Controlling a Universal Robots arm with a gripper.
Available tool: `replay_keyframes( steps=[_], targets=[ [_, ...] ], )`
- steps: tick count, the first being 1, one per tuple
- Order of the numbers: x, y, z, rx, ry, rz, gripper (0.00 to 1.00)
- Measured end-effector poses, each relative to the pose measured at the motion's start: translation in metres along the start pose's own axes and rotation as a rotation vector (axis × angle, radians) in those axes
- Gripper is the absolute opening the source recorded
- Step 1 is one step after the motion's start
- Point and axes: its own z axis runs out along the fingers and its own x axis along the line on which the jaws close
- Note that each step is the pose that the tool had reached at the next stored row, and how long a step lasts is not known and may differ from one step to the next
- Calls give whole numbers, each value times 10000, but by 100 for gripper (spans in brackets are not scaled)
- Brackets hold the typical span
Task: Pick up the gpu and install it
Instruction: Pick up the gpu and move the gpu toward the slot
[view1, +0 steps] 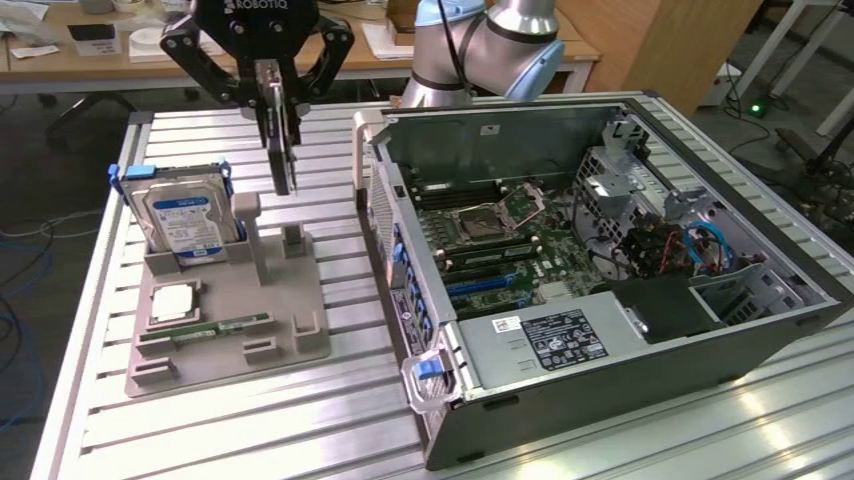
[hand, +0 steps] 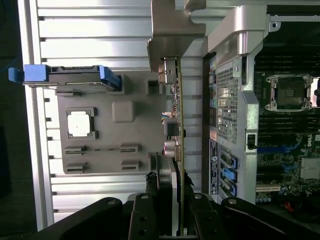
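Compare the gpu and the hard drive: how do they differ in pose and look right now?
The gpu hangs in the air, gripped by the claw; the hard drive sits in its slot on the gray fixture. The gpu is a thin dark card; the hard drive is a thicker silver block with a blue-white label and blue side rails. Both stand upright on edge.

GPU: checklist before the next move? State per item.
1. Grip: claw shut on gpu, card hanging upright: ok.
2. Clearance: gpu above the grey holder, not touching it: ok.
3. Neighbour: hard drive stands in the holder, apart from the card: ok.
4. Access: case open on top, motherboard exposed: ok.
5. Target: blue expansion slots free of cables: cannot tell.
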Motion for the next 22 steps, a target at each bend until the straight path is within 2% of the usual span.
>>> replay_keyframes(
  steps=[3,22],
  targets=[
    [-14,-1,1,-21,-1,2,28],
    [-96,2,3,-20,0,1,28]
  ],
)
